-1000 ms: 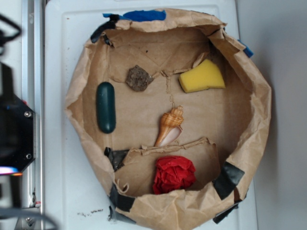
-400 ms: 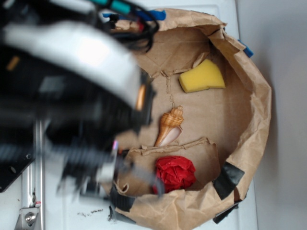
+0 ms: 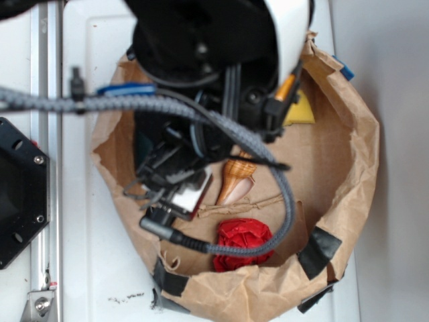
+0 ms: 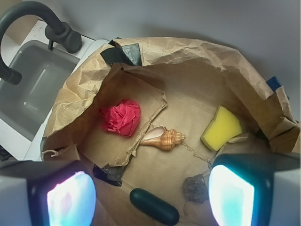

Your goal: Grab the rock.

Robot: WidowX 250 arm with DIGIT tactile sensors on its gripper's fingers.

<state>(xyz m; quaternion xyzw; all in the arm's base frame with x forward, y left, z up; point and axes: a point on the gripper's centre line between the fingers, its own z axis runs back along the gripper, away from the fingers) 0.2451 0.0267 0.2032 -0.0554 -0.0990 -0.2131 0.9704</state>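
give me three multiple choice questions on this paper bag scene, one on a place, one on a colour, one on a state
1. In the wrist view, where does the small rough brown-grey rock lie?
A. between the dark green capsule and the gripper's right finger
B. on the red crumpled paper
C. outside the brown paper bag

2. What colour is the wedge-shaped sponge?
A. blue
B. yellow
C. white

3. What state is the gripper in?
A. shut on the rock
B. shut on the tan spiral seashell
C. open, holding nothing

Answers: 1 A, it sits low between them. 2 B, plainly yellow. 3 C, its fingers stand wide apart, empty.

Open floor around rock (image 4: 195,189) (capsule (image 4: 154,213) near)
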